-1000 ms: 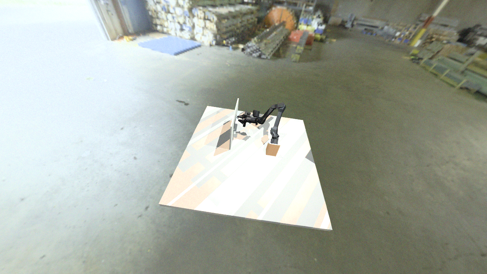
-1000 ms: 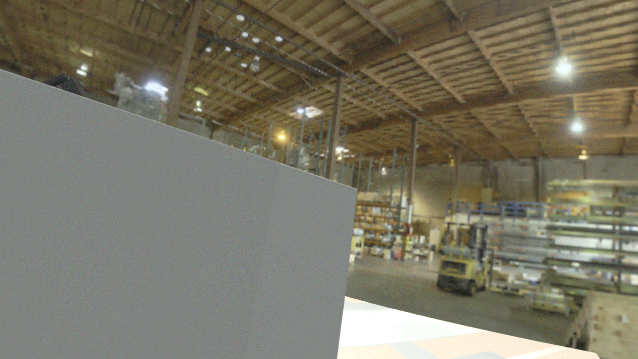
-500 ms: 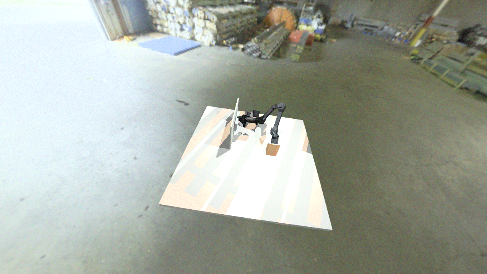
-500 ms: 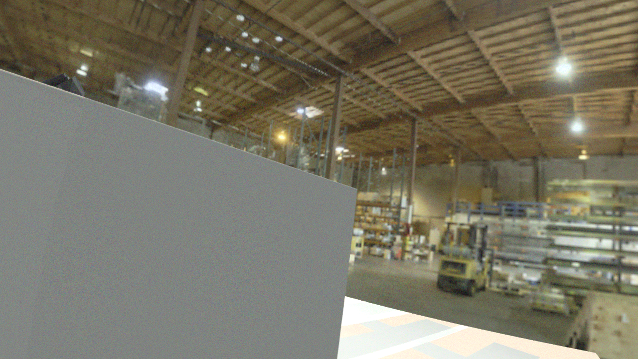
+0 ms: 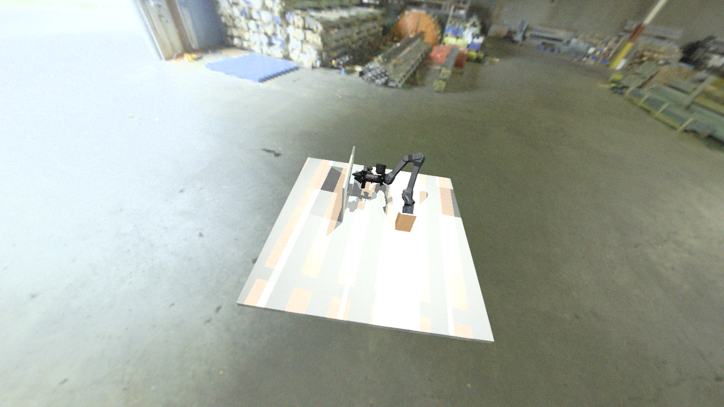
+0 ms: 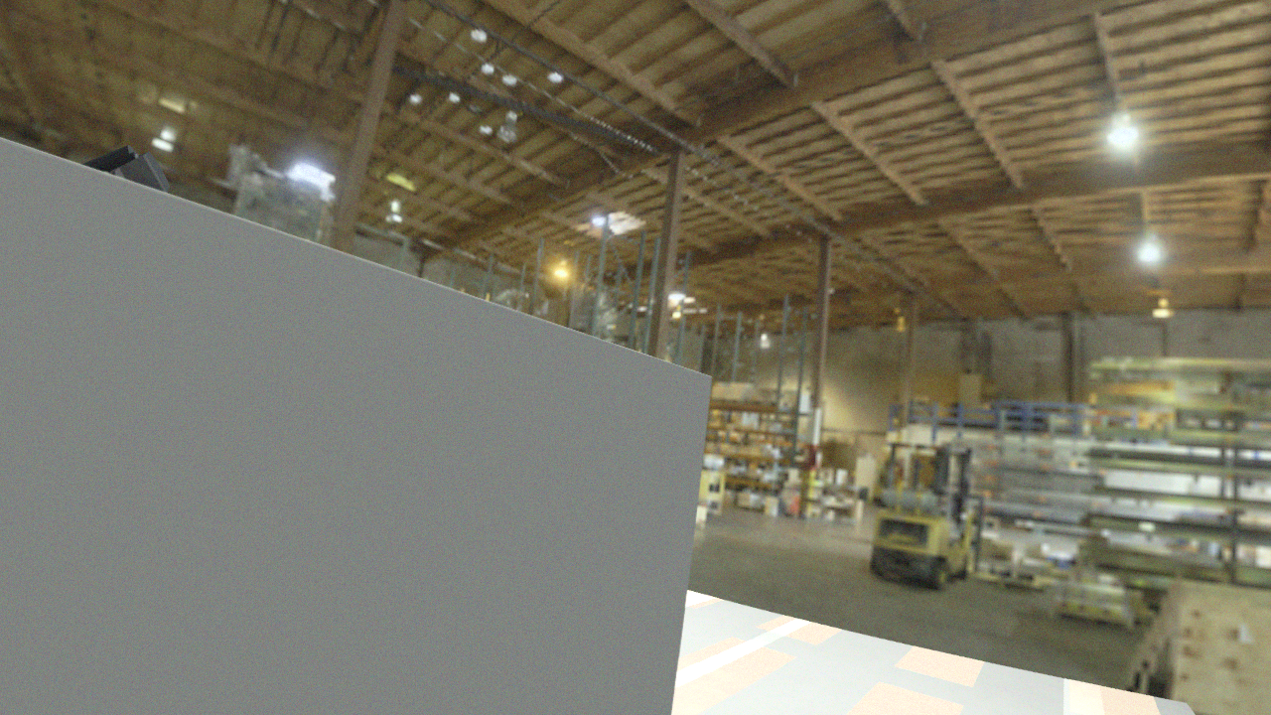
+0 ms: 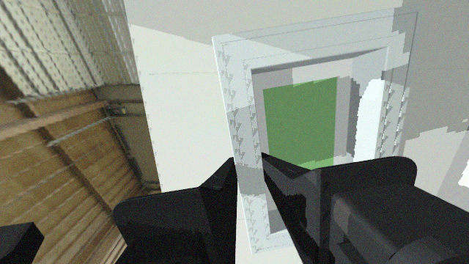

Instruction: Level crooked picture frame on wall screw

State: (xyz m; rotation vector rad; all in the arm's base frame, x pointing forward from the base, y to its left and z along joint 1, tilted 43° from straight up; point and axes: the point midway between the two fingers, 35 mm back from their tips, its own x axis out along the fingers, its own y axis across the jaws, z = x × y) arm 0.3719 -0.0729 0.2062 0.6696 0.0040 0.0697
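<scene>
The pale picture frame [image 7: 234,84] is in front of the wall panel [image 5: 345,196] [image 6: 355,498] [image 7: 183,110], with a green picture [image 7: 300,121] inside it. My gripper [image 7: 246,160] [image 5: 352,174] is shut on the frame's long bar at the left of the wrist view, which is nearest the wall's top edge. One finger is outside the bar and the other is inside the frame opening. The screw and the notched strip are hidden. How far the frame tilts is hard to tell in this slanted view.
The wall panel stands upright on the patterned table top [image 5: 354,283]. A brown block [image 5: 405,223] is by the arm's base. The exterior camera sees mostly the panel's grey back, with a dark bit of the arm [image 6: 133,169] above its top edge.
</scene>
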